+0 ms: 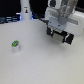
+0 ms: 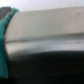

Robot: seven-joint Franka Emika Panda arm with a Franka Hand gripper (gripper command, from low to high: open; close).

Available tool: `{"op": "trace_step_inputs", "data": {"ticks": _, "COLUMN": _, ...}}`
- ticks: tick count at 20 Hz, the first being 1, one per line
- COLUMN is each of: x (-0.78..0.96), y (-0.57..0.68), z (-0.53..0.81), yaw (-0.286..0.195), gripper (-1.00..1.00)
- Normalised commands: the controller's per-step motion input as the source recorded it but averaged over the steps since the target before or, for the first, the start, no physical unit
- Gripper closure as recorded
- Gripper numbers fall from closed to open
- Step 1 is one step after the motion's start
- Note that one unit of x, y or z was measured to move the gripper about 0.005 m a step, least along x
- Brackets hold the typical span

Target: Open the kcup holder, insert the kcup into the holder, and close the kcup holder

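Nearest, we log the kcup [image 1: 15,45] — upright on the white table [image 1: 35,65], likely light and thin-walled; grip its sides gently. Farther, the gripper [image 1: 60,36] covers the kcup holder; we cannot tell its jaw state.

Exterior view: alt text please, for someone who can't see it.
A robot gripper hangs low over a white table at the exterior view's right, partly hiding a dark boxy kcup holder. The green-topped kcup stands alone at the view's left, and a white post rises at the back.
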Motion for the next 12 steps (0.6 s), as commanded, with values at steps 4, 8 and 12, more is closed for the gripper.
{"op": "trace_step_inputs", "data": {"ticks": 4, "x": 0.90, "y": -0.33, "z": 0.24, "yaw": -0.093, "gripper": 1.00}}
{"op": "trace_step_inputs", "data": {"ticks": 8, "x": 0.90, "y": -0.33, "z": 0.23, "yaw": -0.097, "gripper": 1.00}}
{"op": "trace_step_inputs", "data": {"ticks": 12, "x": 0.61, "y": -0.17, "z": 0.21, "yaw": -0.085, "gripper": -1.00}}
